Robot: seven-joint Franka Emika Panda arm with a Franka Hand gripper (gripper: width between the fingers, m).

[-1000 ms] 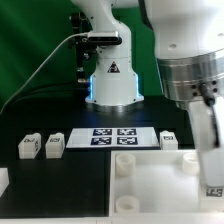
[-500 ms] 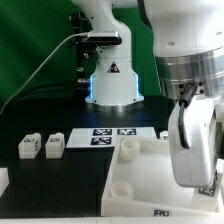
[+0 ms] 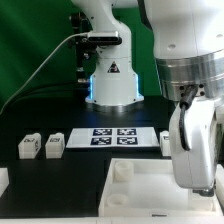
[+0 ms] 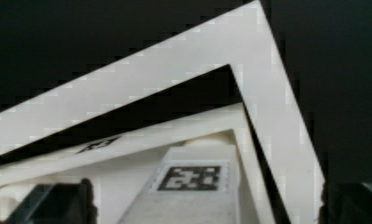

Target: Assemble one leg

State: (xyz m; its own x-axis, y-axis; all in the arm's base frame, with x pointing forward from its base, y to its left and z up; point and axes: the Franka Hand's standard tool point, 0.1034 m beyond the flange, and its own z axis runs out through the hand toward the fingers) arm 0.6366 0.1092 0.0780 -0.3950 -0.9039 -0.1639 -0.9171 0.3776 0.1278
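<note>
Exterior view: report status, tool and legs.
Tool low over white panel, jaw state unclear. Two legs loose at exterior view's left, untouched. Marker board beside them.

A white corner frame with the white panel's corner inside it is showing in the wrist view, with edges running at a slant against a black background. A black-and-white square tag (image 4: 190, 179) is showing on a white surface close to the camera. Two dark, blurred gripper fingers (image 4: 55, 203) are appearing at the frame's edge, one at each corner. Whether they are gripping anything is not discernible.
</note>
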